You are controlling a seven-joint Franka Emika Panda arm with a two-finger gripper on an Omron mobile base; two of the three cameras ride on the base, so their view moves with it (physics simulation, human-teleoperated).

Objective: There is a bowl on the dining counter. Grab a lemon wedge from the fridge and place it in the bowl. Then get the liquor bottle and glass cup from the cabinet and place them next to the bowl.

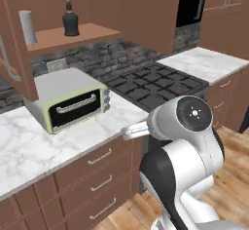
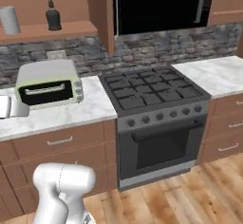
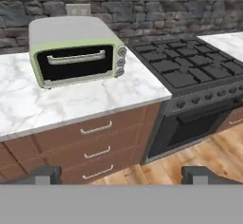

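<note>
The liquor bottle (image 1: 70, 19) and the glass cup (image 1: 27, 27) stand well apart on the open shelf of the cabinet (image 1: 73, 38), at the upper left of both base views, upright and untouched. Below them a pale green toaster oven (image 1: 68, 100) sits on the marble desk (image 1: 29, 146), with the black stove (image 2: 152, 92) to its right. The gripper (image 3: 122, 174) appears at the bottom of the hand view, its jaws spread wide and empty, aimed at the toaster oven and drawers rather than the shelf. My guess is the arm is held low and tucked while the base lines up; it must lift considerably to reach the shelf.
</note>
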